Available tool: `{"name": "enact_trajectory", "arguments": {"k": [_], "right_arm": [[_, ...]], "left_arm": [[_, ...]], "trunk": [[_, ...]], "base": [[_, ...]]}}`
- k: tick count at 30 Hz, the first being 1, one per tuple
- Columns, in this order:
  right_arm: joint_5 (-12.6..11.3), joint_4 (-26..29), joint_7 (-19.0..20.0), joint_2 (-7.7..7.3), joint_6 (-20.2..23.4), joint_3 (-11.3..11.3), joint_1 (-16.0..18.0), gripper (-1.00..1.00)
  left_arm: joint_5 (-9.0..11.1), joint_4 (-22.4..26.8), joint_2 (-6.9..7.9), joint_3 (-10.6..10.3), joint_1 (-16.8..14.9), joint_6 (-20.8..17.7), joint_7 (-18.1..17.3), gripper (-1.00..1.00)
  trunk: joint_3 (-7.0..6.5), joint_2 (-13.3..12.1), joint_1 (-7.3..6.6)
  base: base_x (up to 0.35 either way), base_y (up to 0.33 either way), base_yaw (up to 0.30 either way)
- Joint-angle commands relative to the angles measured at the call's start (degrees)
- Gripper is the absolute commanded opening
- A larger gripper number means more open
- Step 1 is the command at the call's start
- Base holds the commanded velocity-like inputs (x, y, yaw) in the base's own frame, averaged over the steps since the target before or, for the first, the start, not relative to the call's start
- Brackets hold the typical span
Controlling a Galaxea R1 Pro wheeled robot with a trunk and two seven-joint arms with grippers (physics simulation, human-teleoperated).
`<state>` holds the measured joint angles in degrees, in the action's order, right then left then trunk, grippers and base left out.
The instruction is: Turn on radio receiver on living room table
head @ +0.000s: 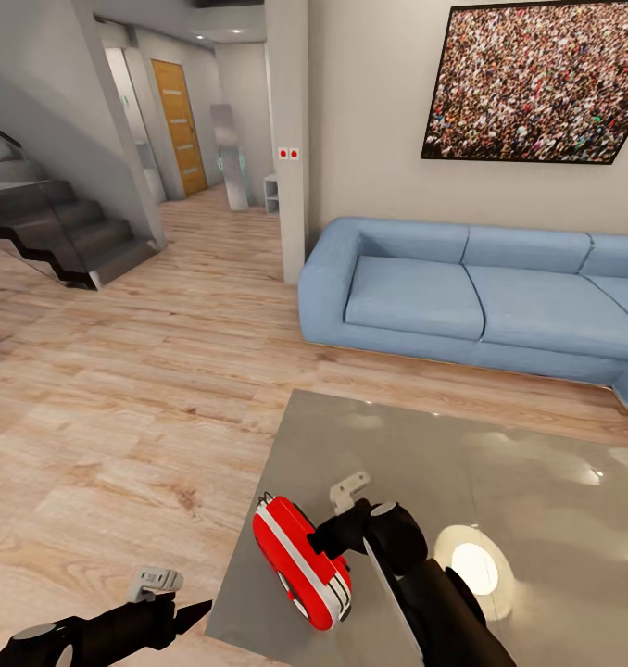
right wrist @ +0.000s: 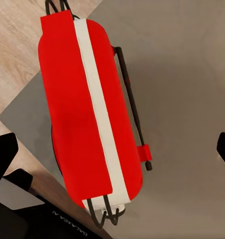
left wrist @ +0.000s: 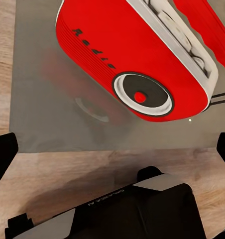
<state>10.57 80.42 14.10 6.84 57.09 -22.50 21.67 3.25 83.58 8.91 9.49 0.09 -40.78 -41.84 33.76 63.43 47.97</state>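
**Now at the table corner: red radio between two open grippers**

Now the radio receiver (head: pixel 300 560) stands on edge at the near-left corner of the table (head: pixel 536 500), its white-silver band running along the top and its thin wire handle poking out at the far end. The glossy grey-taupe top mirrors the red body beneath it. In the left wrist view the radio receiver (left wrist: pixel 137 59) shows its broad red face with dark lettering and a round dial ringed in white, and the table (left wrist: pixel 43 119) edge meets the wood floor (left wrist: pixel 53 174) just below it. In the right wrist view the radio receiver (right wrist: pixel 90 112) is seen from above, narrow, with the band down its middle and a thin dark rod lying along one side.

The right gripper (head: pixel 344 514) hangs just beside the radio's right side, over the table; its dark fingertips (right wrist: pixel 3 154) sit at the two edges of the wrist picture, spread wide, gripping nothing. The left gripper (head: pixel 170 607) hovers low over the floor, off the table's left edge, pointing toward the radio; its fingertips (left wrist: pixel 2 154) likewise stand far apart with nothing between them.

A flat white-and-cream disc (head: pixel 471 565) lies on the table to the right of the right arm. Beyond the table sit a light-blue sofa (head: pixel 462 296) and a large crowd picture (head: pixel 536 79) on the pale wall. A dark staircase (head: pixel 64 232) rises at far left.
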Motion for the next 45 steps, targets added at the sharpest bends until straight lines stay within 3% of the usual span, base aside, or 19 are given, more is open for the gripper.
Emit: {"name": "enact_trajectory", "arguments": {"k": [1,10,17,20,26,34,45], "right_arm": [[-0.01,-0.06,-0.05,0.01,-0.05,0.00,0.01,1.00],[-0.11,-5.26,-0.17,0.12,-0.79,0.00,3.14,1.00],[-0.15,-8.79,0.19,0.33,-4.58,0.07,4.28,1.00],[-0.07,-9.64,0.27,2.07,-4.88,0.02,4.33,1.00],[0.03,-13.61,0.31,3.01,-6.35,0.01,4.41,1.00],[0.02,-19.50,0.31,3.16,-9.91,0.00,5.56,1.00],[-0.19,-22.34,0.24,3.16,-10.53,0.00,7.47,1.00]], "left_arm": [[0.00,0.00,-0.01,0.00,0.00,0.00,0.00,1.00],[0.00,0.00,-0.03,0.00,0.00,0.00,0.00,1.00],[0.00,0.00,-0.04,0.00,0.00,0.00,0.00,1.00],[0.00,0.00,-0.04,0.00,0.00,0.00,0.00,1.00],[0.00,0.00,-0.04,0.00,0.00,0.00,0.00,1.00],[0.02,0.00,-0.04,0.00,0.00,0.00,0.00,1.00],[0.03,0.00,-0.05,0.00,0.00,0.00,0.00,1.00]], "trunk": [[0.00,0.00,0.00],[0.00,0.00,0.00],[0.00,0.00,0.00],[0.00,0.00,0.00],[0.00,0.00,0.00],[0.00,0.00,0.00],[0.00,0.00,0.00]], "base": [[0.000,0.000,0.000],[0.000,0.000,0.000],[0.000,0.000,0.000],[0.000,0.000,0.000],[0.000,0.000,0.000],[0.000,0.000,0.000],[0.000,0.000,0.000]]}}
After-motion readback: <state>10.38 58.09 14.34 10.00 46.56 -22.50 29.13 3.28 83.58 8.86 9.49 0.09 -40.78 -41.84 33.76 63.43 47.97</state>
